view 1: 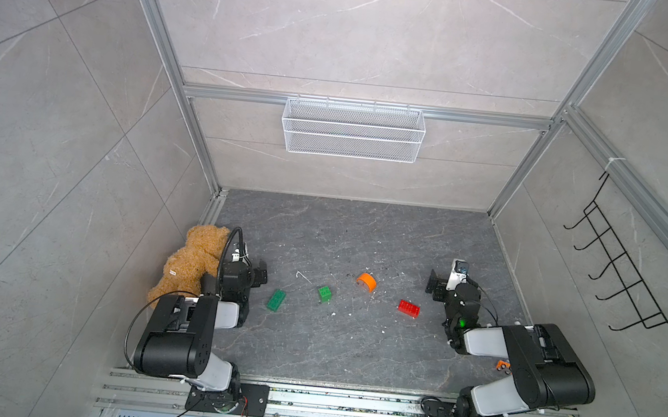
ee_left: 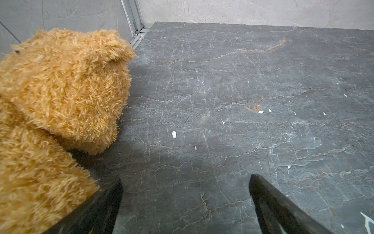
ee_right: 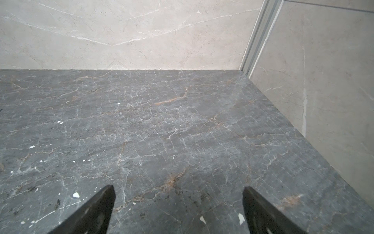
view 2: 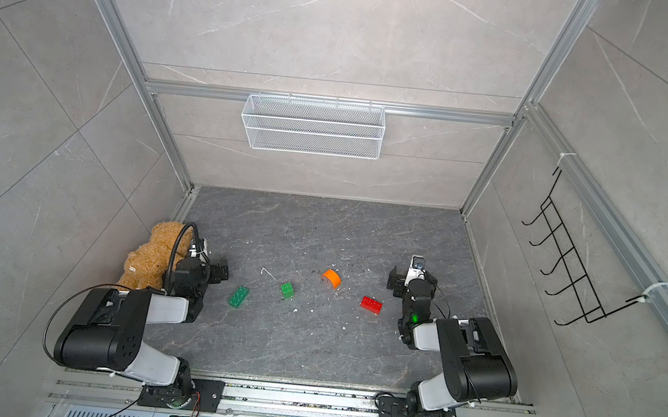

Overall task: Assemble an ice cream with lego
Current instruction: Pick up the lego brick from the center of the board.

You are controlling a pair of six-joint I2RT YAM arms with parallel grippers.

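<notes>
**A:** How do the tools stand?

**B:** The left tool (ee_left: 185, 180) is spread wide with nothing between its fingers. Below it is bare bench (ee_left: 222, 101), and the bear (ee_left: 60, 81) sits just beside it, against the left wall. The right tool (ee_right: 178, 188) is spread just as wide and is empty too. It points at the bench's far right corner.

**A:** And the pieces to build with?

**B:** In both top views four of them lie apart on the bench, between the two tools, and none are joined. A long green brick (view 1: 276, 299) lies near the left tool. Next to the right is a small green brick (view 1: 325, 294). The orange piece (view 1: 366, 281) sits a little farther back. A red brick (view 1: 409, 308) lies near the right tool.

**A:** Is either tool touching one?

**B:** No. Both are clear of every piece.

**A:** Do the wrist views show any piece?

**B:** No. They show only the bench, the walls and the bear.
</notes>
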